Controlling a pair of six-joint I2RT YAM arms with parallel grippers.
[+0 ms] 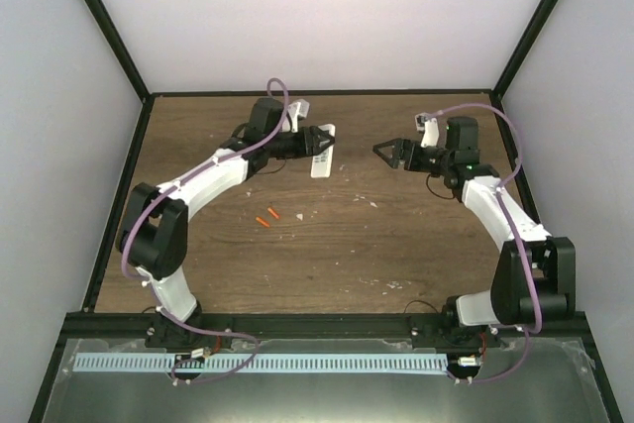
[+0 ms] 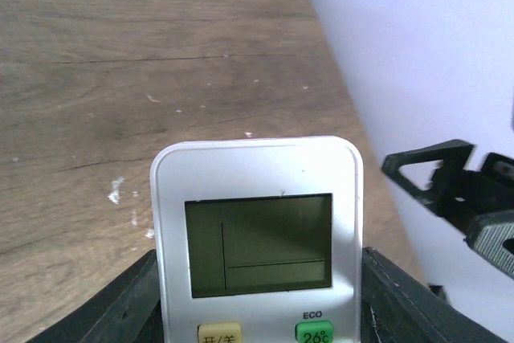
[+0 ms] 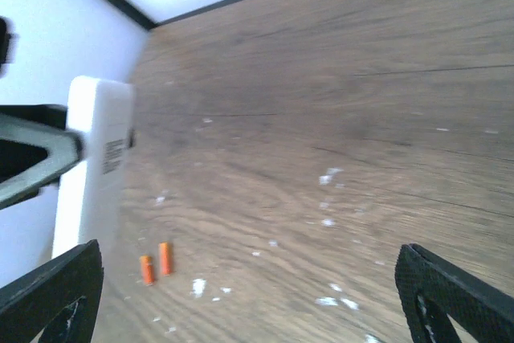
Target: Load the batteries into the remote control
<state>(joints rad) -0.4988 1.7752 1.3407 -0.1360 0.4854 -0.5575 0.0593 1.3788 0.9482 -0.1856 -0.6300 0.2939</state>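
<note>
Two batteries (image 1: pixel 264 222) lie side by side on the wooden table (image 1: pixel 396 255), near its middle and well apart from both arms' fingers. My left gripper (image 1: pixel 319 138) is clamped on the remote control (image 1: pixel 322 158), whose display faces that wrist's camera. My right gripper (image 1: pixel 388 152) points toward the remote from nearby, jaws spread wide and empty.

brown wood table (image 1: pixel 396 245) – pale walls (image 1: pixel 297 17) – black frame (image 1: pixel 109 37)

The remote control (image 2: pixel 255 168) is smooth white plastic with a dull greyish display (image 2: pixel 259 244). The table (image 2: pixel 120 62) is matt brown wood grain, lightly scuffed.
</note>
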